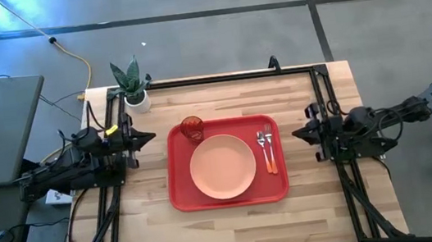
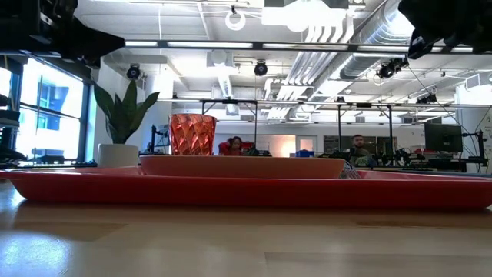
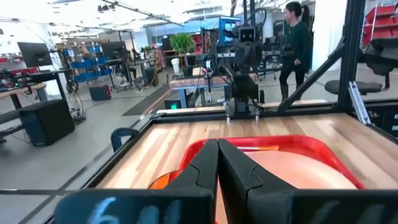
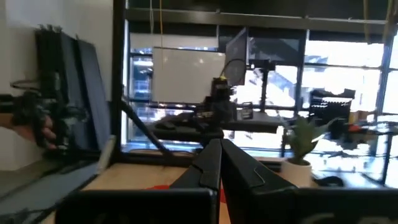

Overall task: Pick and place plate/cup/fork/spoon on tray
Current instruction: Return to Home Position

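Observation:
The red tray (image 1: 182, 193) lies flat on the table's middle. On it rest the salmon-pink plate (image 1: 222, 166), the red-orange cup (image 1: 192, 128) standing upright at the tray's far left corner, and the fork (image 1: 270, 152) and spoon (image 1: 261, 142) lying side by side at its right. The tray (image 2: 246, 189), plate (image 2: 242, 165) and cup (image 2: 192, 134) also show in the low view. My left gripper (image 1: 150, 136) is shut and empty, raised at the table's left side. My right gripper (image 1: 294, 134) is shut and empty, raised at the right side.
A white pot with a green plant (image 1: 134, 88) stands at the table's far left corner. A black frame (image 1: 219, 78) runs along the table's far edge and sides. People show in the room beyond the table (image 3: 297, 43).

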